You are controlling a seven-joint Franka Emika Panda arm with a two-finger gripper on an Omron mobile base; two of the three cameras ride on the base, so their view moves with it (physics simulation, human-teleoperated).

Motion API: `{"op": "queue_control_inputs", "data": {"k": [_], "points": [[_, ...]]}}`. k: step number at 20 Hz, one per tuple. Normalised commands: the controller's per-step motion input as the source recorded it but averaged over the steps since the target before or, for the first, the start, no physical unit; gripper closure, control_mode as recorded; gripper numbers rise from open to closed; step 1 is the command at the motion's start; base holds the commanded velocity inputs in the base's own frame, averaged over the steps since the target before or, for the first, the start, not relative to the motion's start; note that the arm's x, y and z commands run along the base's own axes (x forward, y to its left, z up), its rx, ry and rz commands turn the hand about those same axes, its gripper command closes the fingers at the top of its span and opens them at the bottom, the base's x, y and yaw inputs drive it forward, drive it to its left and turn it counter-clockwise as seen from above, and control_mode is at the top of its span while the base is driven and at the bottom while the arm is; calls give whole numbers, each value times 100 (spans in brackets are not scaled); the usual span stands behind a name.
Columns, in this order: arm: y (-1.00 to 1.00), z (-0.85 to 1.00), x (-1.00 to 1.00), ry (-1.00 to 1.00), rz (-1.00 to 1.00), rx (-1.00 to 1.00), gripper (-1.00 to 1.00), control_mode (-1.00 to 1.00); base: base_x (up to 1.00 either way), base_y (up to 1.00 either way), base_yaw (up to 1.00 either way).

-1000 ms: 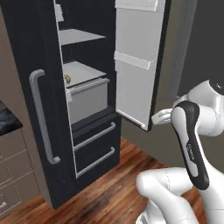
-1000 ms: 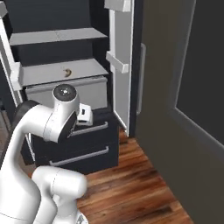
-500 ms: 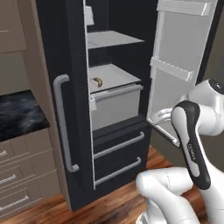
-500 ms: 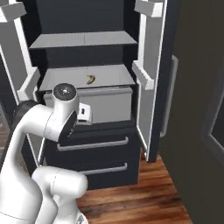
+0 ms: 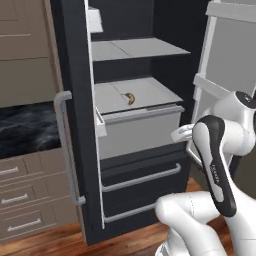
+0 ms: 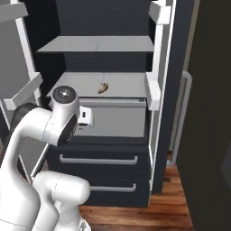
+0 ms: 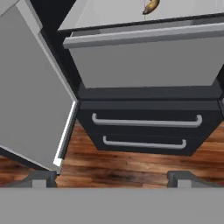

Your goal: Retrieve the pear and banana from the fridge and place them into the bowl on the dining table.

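The fridge (image 5: 75,125) stands with both doors open, showing pale grey shelves and a grey drawer. A small yellow-brown banana (image 5: 130,98) lies on the flat top above that drawer, also seen in the right base view (image 6: 103,88) and at the top edge of the hand view (image 7: 150,6). My gripper (image 7: 113,179) is open and holds nothing. It hangs in front of the fridge (image 7: 148,100), below and short of the banana, facing the two lower drawers. The pear is hidden. The bowl and the dining table are out of view.
The open left door (image 5: 230,65) stands close beside my arm and fills the left of the hand view (image 7: 30,96). Tan drawer cabinets (image 5: 25,205) under a black counter (image 5: 25,130) sit left of the fridge. Below is the wooden floor (image 7: 131,166). A dark wall (image 6: 210,135) rises at the right.
The whole picture has shifted: the base has driven and turned, so the fridge interior now faces the cameras more squarely and closer. The arm keeps its pose and the gripper stays open.
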Motion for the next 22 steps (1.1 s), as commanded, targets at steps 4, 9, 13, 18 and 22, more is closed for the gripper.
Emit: {"op": "queue_control_inputs", "data": {"k": [4,9,13,18,22], "points": [[0,0,0,0,0,0,-100,100,37,-49,35],[0,0,0,0,0,0,-100,100,54,2,13],[0,0,0,0,0,0,-100,100,18,0,0],[0,0,0,0,0,0,-100,100,5,0,0],[0,0,0,0,0,0,-100,100,4,0,0]]}}
